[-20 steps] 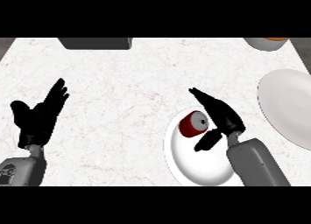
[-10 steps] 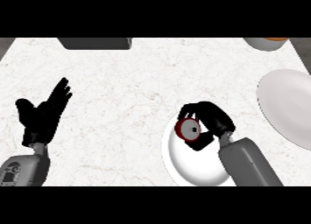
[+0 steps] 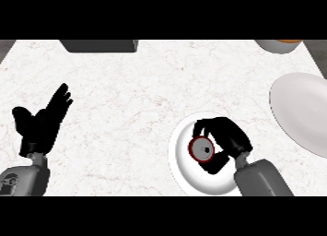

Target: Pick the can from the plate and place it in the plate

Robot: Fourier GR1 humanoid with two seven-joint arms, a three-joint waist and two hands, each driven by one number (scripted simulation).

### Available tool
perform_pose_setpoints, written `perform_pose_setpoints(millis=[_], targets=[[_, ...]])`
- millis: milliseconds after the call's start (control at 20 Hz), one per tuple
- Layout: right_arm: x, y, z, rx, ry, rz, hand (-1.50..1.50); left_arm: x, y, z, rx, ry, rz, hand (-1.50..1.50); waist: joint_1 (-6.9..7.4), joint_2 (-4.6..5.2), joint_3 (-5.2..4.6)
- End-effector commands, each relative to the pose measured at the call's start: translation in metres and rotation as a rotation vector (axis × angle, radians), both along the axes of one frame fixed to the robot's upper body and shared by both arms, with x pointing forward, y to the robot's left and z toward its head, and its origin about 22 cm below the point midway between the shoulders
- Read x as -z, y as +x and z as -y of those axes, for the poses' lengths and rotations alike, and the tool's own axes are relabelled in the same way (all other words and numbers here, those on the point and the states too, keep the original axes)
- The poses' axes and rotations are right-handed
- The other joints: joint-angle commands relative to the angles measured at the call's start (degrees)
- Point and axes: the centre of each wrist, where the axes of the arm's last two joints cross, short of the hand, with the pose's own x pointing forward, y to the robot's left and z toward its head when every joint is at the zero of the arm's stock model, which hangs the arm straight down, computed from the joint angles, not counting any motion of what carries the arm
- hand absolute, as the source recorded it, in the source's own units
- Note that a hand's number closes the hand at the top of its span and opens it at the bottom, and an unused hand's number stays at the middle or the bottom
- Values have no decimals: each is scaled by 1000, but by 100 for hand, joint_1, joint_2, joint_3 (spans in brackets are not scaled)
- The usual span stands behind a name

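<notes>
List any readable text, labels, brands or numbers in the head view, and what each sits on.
None readable.
The can, held in the right hand over the near plate: red rim and grey top with a dark spot, no lettering visible.
The far plate, the dark box and the bowl at the counter's back edge: plain surfaces, no marks.
The left hand: plain black.

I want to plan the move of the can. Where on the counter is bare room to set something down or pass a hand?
Bare counter lies between the left hand and the near plate, and above that plate up to the dark box. A narrow strip separates the near plate from the far plate. The near plate is crowded: the right hand curls round the can.
</notes>
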Motion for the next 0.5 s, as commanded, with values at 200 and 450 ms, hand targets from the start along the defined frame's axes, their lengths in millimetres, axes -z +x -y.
perform_pose_setpoints(millis=[200,450], targets=[[-41,-30,21,100,-112,286,150,2,7,-2,-20,-16,-7,0,-96,-8,-1],[-74,-42,44,307,-52,626,150,-6,1,-11,-12,-8,-13,0,-142,-45,5]])
